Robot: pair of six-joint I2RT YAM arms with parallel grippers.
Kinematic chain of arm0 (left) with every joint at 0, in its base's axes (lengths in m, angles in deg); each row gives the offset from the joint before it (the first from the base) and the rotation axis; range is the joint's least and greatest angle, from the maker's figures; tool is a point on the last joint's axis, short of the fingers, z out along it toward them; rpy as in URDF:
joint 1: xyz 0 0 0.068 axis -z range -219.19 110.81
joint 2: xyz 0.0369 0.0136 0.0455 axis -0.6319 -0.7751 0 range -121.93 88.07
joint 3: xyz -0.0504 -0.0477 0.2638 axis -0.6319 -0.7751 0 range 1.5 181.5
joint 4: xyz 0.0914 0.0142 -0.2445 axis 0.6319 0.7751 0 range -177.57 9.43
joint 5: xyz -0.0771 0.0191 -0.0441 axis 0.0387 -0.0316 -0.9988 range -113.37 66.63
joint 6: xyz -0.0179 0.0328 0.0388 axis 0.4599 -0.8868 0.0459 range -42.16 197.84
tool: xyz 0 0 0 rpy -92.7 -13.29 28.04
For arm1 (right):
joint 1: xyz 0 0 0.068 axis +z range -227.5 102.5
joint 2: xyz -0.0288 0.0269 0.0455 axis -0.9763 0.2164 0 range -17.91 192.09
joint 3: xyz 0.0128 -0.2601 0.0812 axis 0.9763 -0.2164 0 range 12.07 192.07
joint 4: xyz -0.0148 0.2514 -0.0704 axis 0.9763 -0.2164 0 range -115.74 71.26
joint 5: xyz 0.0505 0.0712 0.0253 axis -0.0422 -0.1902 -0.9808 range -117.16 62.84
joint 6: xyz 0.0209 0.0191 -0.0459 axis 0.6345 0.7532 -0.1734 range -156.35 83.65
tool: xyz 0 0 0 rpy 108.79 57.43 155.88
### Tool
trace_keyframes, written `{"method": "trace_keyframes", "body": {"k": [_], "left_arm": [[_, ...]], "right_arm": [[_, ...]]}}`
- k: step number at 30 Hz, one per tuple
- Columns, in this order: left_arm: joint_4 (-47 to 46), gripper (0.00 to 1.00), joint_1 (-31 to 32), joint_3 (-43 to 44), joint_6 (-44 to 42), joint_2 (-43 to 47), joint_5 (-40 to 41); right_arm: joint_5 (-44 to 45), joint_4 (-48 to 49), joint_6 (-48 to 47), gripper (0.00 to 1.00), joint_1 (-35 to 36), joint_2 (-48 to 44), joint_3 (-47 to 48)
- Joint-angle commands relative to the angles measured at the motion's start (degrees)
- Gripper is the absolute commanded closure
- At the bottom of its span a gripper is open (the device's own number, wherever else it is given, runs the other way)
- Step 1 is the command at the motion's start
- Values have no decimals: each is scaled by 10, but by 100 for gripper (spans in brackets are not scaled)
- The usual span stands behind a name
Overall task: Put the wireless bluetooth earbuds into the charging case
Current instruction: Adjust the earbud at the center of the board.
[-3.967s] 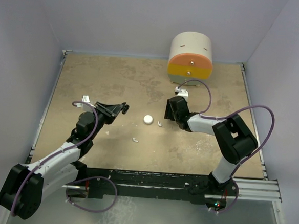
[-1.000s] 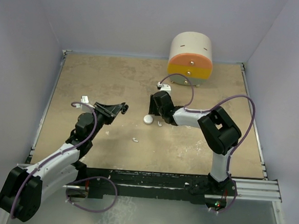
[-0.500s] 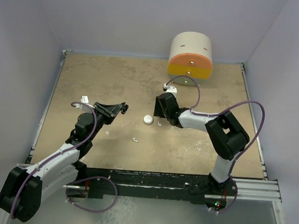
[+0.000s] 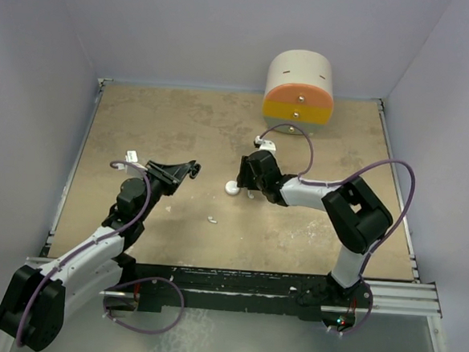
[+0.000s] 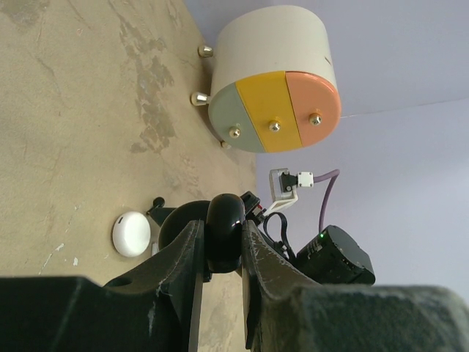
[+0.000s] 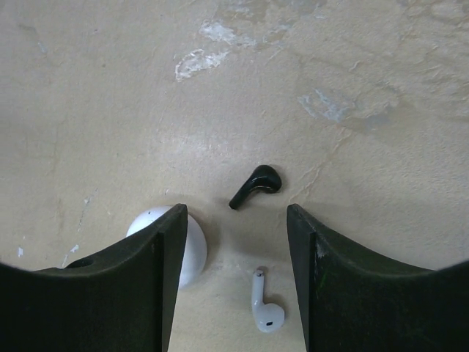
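My left gripper is shut on a glossy black rounded charging case and holds it above the table at the left. Over the middle of the table my right gripper is open and low. A black earbud lies just beyond its fingertips. A white earbud lies between the fingers and touches neither. A white round case sits on the table, half hidden behind the left finger. In the top view a second white earbud lies apart, nearer the arms' bases.
A cream drum-shaped drawer unit with green, yellow and orange fronts stands at the back edge. Lavender walls close the table on three sides. The right arm's purple cable loops above the right half of the table.
My right gripper has shifted a little left towards the white case and earbuds. The left arm and the black case have not moved.
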Motion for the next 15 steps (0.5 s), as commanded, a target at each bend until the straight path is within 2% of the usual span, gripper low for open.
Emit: {"method": "trace_keyframes", "body": {"k": [1,15], "left_arm": [[-18,100,-3,1,-11,7,-3],[-20,100,-5,7,-14,-3,-6]], "right_arm": [[-9,16,18,41,4,17,13],[-17,14,17,41,3,50,41]]}}
